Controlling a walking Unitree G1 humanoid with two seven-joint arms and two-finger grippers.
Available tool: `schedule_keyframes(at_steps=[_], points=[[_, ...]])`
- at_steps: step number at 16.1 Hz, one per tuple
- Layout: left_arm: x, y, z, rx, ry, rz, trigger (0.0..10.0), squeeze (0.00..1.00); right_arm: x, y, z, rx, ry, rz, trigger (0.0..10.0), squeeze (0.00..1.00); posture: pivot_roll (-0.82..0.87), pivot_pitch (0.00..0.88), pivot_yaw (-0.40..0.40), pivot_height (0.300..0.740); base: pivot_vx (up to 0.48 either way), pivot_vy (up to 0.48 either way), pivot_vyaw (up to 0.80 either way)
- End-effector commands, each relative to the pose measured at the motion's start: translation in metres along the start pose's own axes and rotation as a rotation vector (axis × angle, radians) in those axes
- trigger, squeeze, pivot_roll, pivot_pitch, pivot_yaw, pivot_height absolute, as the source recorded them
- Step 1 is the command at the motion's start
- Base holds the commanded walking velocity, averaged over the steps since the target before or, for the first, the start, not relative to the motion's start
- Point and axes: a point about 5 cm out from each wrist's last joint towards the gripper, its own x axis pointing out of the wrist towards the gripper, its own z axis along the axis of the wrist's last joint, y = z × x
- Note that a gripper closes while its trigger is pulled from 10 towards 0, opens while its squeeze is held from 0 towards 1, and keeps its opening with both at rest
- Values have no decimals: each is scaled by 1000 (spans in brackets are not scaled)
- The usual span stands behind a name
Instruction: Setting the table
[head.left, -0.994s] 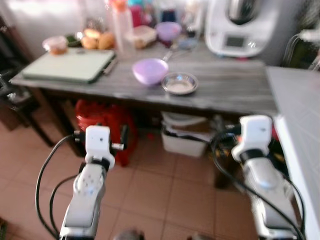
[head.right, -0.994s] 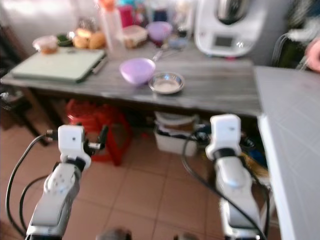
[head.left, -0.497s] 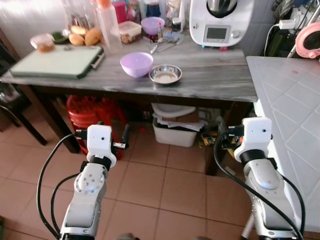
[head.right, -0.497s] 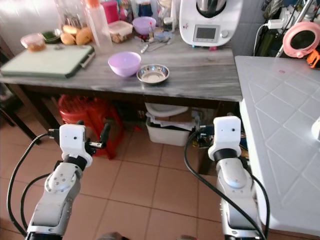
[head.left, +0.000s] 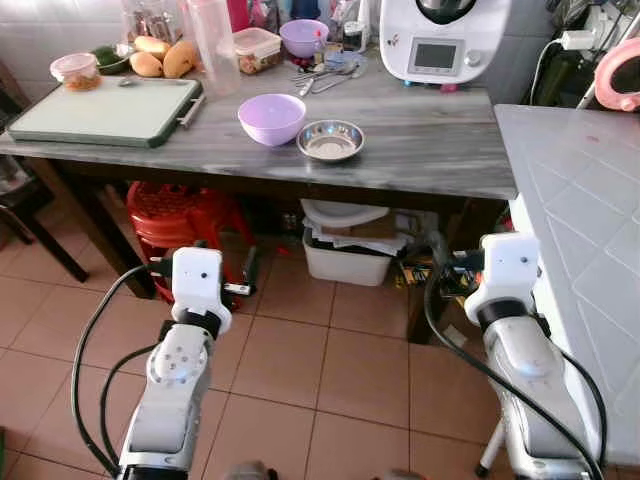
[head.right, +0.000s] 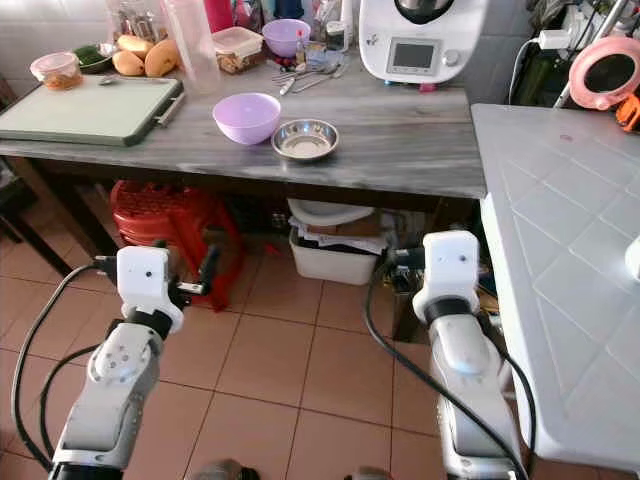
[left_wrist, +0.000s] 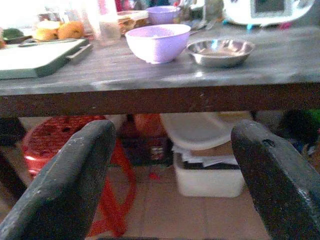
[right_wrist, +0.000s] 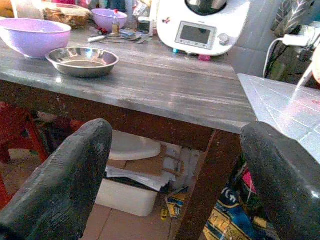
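In front of grey table (head.left: 440, 150) w/ purple bowl (head.left: 271, 117) & steel dish (head.left: 331, 139): left gripper (left_wrist: 170, 165), right gripper (right_wrist: 175, 170), both agape, empty.

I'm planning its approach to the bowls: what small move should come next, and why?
Probably step closer to the table. Both grippers, left and right, are held open higher than the tabletop, short of its edge, while the purple bowl and steel bowl sit side by side further in.
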Motion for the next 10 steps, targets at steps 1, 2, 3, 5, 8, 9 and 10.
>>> schedule_keyframes(at_steps=[1, 2, 3, 5, 8, 9, 10], points=[[2, -9, 0, -28, -14, -67, 10000, 0, -12, 12, -4, 28, 26, 37, 10000, 0, -99, 0, 36, 740, 0, -428, 0], [2, -10, 0, -28, -14, -68, 10000, 0, -12, 13, -5, 43, 29, 40, 10000, 0, -97, 0, 35, 740, 0, -431, 0], [1, -9, 0, -27, -14, -67, 10000, 0, -11, 13, -2, 43, 1, 45, 10000, 0, -97, 0, 35, 740, 0, -420, 0], [1, -8, 1, -25, -13, -66, 10000, 0, -10, 11, -2, 57, 9, 33, 10000, 0, -95, 0, 33, 740, 0, -420, 0], [0, -8, 1, -24, -15, -72, 10000, 0, -10, 9, -3, 64, 24, 29, 10000, 0, -89, 0, 29, 740, 0, -423, -729], [0, -8, 1, -24, -15, -72, 10000, 0, -10, 9, -3, 62, 24, 31, 10000, 0, -87, 0, 28, 740, 0, -428, -800], [0, -8, 1, -24, -15, -73, 10000, 0, -9, 9, -3, 61, 24, 33, 10000, 0, -86, 0, 28, 740, 0, -424, -800]])
